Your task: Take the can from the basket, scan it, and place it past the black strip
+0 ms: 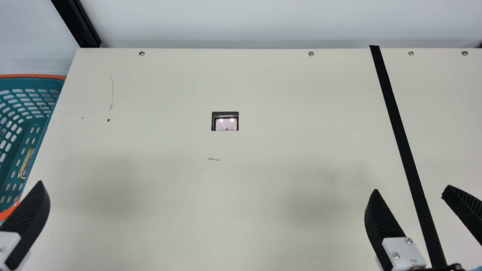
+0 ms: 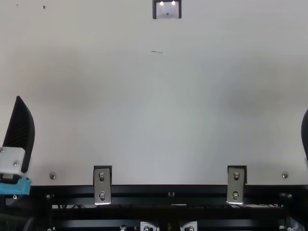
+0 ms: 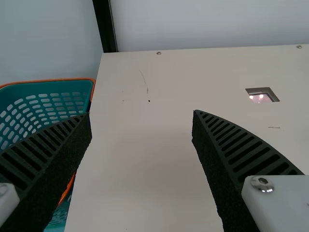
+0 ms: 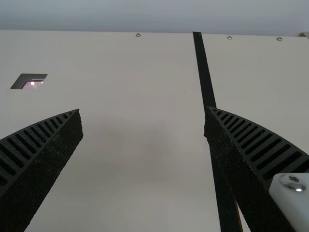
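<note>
Two fingers are spread wide on the left gripper (image 3: 141, 112), judged the nearer one; what seems the can (image 1: 26, 163) is seen in the basket (image 1: 34, 76), off its outer side.

- Teal, orange-rimmed basket (image 1: 22, 124), left edge; gold-edged item (image 1: 26, 164), unclear, at its wall.
- Lit scanner (image 1: 226, 124), just above centre.
- Straight black strip (image 1: 400, 139), slanting down the right.

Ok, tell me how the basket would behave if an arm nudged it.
The basket is probably light for its size, given its perforated walls. Its rim shows no sag, so it looks fairly stiff.
</note>
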You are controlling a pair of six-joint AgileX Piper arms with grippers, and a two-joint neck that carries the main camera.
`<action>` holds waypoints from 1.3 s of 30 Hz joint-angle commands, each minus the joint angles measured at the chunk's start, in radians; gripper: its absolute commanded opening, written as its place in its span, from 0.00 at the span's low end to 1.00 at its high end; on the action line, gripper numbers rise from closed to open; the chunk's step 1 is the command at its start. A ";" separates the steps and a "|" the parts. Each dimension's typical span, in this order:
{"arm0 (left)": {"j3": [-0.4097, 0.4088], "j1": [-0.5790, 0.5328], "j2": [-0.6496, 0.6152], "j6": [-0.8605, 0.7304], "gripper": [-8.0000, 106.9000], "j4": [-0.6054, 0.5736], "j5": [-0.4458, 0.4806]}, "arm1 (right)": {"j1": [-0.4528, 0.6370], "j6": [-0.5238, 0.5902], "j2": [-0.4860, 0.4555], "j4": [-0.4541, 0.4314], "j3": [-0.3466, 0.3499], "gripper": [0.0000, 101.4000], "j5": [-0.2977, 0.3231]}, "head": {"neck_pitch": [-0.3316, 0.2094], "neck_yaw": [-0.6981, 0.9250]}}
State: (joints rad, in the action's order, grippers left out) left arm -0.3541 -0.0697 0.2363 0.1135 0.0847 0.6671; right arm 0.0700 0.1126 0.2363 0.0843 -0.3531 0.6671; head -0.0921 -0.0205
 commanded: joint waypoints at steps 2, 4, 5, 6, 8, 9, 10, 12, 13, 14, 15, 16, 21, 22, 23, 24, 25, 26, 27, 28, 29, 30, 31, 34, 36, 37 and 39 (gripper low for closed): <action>0.000 0.000 0.000 0.000 0.85 0.000 0.000 | 0.000 0.000 0.000 0.000 0.000 1.00 0.000 | -0.044 0.008; 0.000 0.000 0.000 0.000 0.85 0.000 0.000 | 0.000 0.000 0.000 0.000 0.000 1.00 0.000 | -0.044 0.008; 0.000 0.000 0.000 0.000 0.85 0.000 0.000 | 0.000 0.000 0.000 0.000 0.000 1.00 0.000 | -0.044 0.008; 0.000 0.000 0.000 0.000 0.85 0.000 0.000 | 0.000 0.000 0.000 0.000 0.000 1.00 0.000 | -0.044 0.008; 0.000 0.000 0.000 0.000 0.85 0.000 0.000 | 0.000 0.000 0.000 0.000 0.000 1.00 0.000 | -0.044 0.008; 0.000 0.000 0.000 0.000 0.85 0.000 0.000 | 0.000 0.000 0.000 0.000 0.000 1.00 0.000 | -0.044 0.008; 0.000 0.000 0.000 0.000 0.85 0.000 0.000 | 0.000 0.000 0.000 0.000 0.000 1.00 0.000 | -0.044 0.008; 0.000 0.000 0.000 0.000 0.85 0.000 0.000 | 0.000 0.000 0.000 0.000 0.000 1.00 0.000 | -0.044 0.008; 0.000 0.000 0.000 0.000 0.85 0.000 0.000 | 0.000 0.000 0.000 0.000 0.000 1.00 0.000 | -0.044 0.008; 0.000 0.000 0.000 0.000 0.85 0.000 0.000 | 0.000 0.000 0.000 0.000 0.000 1.00 0.000 | -0.044 0.008; 0.000 0.000 0.000 0.000 0.85 0.000 0.000 | 0.000 0.000 0.000 0.000 0.000 1.00 0.000 | -0.044 0.008; 0.000 0.000 0.000 0.000 0.85 0.000 0.000 | 0.000 0.000 0.000 0.000 0.000 1.00 0.000 | -0.044 0.008; 0.000 0.000 0.000 0.000 0.85 0.000 0.000 | 0.000 0.000 0.000 0.000 0.000 1.00 0.000 | -0.044 0.008; 0.000 0.000 0.000 0.000 0.85 0.000 0.000 | 0.000 0.000 0.000 0.000 0.000 1.00 0.000 | -0.044 0.008; 0.000 0.000 0.000 0.000 0.85 0.000 0.000 | 0.000 0.000 0.000 0.000 0.000 1.00 0.000 | -0.044 0.008; 0.000 0.000 0.000 0.000 0.85 0.000 0.000 | 0.000 0.000 0.000 0.000 0.000 1.00 0.000 | -0.044 0.008; 0.000 0.000 0.000 0.000 0.85 0.000 0.000 | 0.000 0.000 0.000 0.000 0.000 1.00 0.000 | -0.044 0.008; 0.000 0.000 0.000 0.000 0.85 0.000 0.000 | 0.000 0.000 0.000 0.000 0.000 1.00 0.000 | -0.044 0.008; 0.000 0.000 0.000 0.000 0.85 0.000 0.000 | 0.000 0.000 0.000 0.000 0.000 1.00 0.000 | -0.044 0.008; 0.000 0.000 0.000 0.000 0.85 0.000 0.000 | 0.000 0.000 0.000 0.000 0.000 1.00 0.000 | -0.044 0.008; 0.000 0.000 0.000 0.000 0.85 0.000 0.000 | 0.000 0.000 0.000 0.000 0.000 1.00 0.000 | -0.044 0.008; 0.000 0.000 0.000 0.000 0.85 0.000 0.000 | 0.000 0.000 0.000 0.000 0.000 1.00 0.000 | -0.044 0.008; 0.000 0.000 0.000 0.000 0.85 0.000 0.000 | 0.000 0.000 0.000 0.000 0.000 1.00 0.000 | -0.044 0.008; 0.000 0.000 0.000 0.000 0.85 0.000 0.000 | 0.000 0.000 0.000 0.000 0.000 1.00 0.000 | -0.044 0.008; 0.000 0.000 0.000 0.000 0.85 0.000 0.000 | 0.000 0.000 0.000 0.000 0.000 1.00 0.000 | -0.044 0.008; 0.000 0.000 0.000 0.000 0.85 0.000 0.000 | 0.000 0.000 0.000 0.000 0.000 1.00 0.000 | -0.044 0.008; 0.000 0.000 0.000 0.000 0.85 0.000 0.000 | 0.000 0.000 0.000 0.000 0.000 1.00 0.000 | -0.044 0.008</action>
State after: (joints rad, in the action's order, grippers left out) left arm -0.3541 -0.0697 0.2363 0.1135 0.0847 0.6671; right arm 0.0700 0.1126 0.2363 0.0843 -0.3531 0.6671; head -0.0921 -0.0205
